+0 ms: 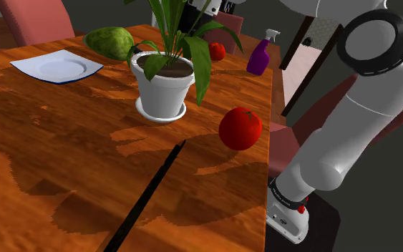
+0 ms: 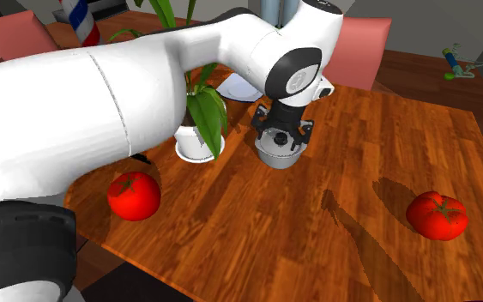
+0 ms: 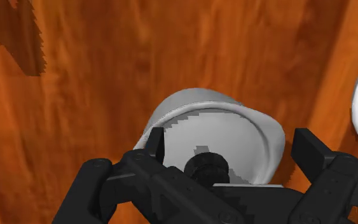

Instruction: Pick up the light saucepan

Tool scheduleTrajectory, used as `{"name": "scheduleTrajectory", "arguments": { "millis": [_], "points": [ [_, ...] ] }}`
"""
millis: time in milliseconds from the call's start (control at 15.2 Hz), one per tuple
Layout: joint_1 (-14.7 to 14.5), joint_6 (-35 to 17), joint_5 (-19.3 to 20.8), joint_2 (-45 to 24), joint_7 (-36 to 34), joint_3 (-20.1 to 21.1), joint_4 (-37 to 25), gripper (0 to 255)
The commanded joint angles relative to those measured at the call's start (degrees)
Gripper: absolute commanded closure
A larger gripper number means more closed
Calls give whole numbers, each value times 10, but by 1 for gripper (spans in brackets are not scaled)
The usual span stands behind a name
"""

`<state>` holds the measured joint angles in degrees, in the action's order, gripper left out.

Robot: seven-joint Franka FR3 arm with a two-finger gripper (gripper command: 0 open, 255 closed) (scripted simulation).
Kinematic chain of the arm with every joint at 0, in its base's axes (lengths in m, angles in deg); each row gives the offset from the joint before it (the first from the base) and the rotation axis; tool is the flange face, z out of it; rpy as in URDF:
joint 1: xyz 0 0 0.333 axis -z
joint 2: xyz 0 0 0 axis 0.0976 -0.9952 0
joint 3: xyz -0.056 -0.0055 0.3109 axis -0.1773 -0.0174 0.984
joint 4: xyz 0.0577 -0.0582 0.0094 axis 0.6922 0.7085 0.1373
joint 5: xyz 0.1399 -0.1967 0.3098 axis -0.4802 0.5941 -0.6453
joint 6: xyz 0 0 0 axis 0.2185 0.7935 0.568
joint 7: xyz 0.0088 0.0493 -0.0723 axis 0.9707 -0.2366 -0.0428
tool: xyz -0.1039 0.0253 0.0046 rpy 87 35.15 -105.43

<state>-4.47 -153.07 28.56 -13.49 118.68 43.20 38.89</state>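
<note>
The light grey saucepan [image 2: 280,158] stands on the wooden table, to the second exterior view's right of the potted plant. My gripper [image 2: 280,137] hangs straight down over it, fingers low around its top. Seen from the wrist, the saucepan [image 3: 219,124] lies between the two black fingers and has a dark knob at its middle. My gripper [image 3: 231,146] is open. One fingertip [image 3: 155,143] overlaps the pan's rim, and the other stands just outside the rim on the far side. The pan rests on the table.
A potted plant [image 1: 162,82] in a white pot, a tomato [image 1: 240,127], a white plate [image 1: 58,66], a green round thing [image 1: 110,41] and a purple spray bottle [image 1: 260,56] are on the table [image 1: 64,143]. A thin black strip [image 1: 149,193] crosses the near part. A second tomato [image 2: 437,214] lies apart.
</note>
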Motion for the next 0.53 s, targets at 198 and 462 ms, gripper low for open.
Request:
{"name": "scheduleTrajectory", "arguments": {
  "millis": [198, 462],
  "points": [
    [-4, 39, -13, -124, 65, 14, -155, 0],
    [-8, 93, -16, -237, 103, 32, -319, 0]
  ]
}}
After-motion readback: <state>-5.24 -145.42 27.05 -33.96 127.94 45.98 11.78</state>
